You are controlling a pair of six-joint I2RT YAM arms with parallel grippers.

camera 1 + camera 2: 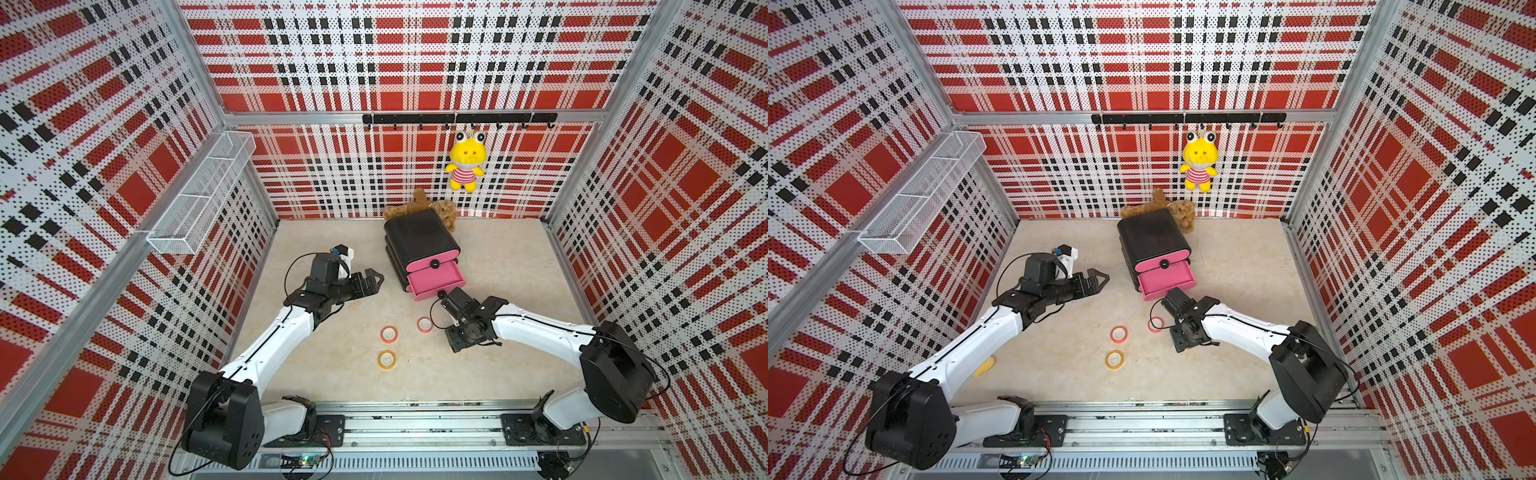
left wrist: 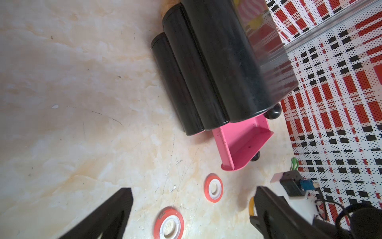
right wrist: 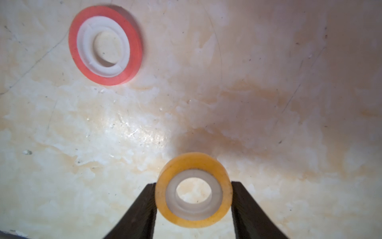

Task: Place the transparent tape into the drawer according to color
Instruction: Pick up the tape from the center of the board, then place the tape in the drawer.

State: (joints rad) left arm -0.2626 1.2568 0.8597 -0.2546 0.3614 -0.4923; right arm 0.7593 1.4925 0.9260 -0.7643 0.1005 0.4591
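Right pincer point(image 3: 193, 184) pinching yellow tape ring point(image 3: 193, 160); left pincer point(image 1: 372, 279) spread wide, seemingly empty.

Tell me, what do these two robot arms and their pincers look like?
Both arms look alike: the left arm and right arm have smooth white shells between bulky black joints, with thin black cables looping alongside. The left gripper and right gripper are black, each with two flat fingers tapering to wedge tips. I cannot read any markings.
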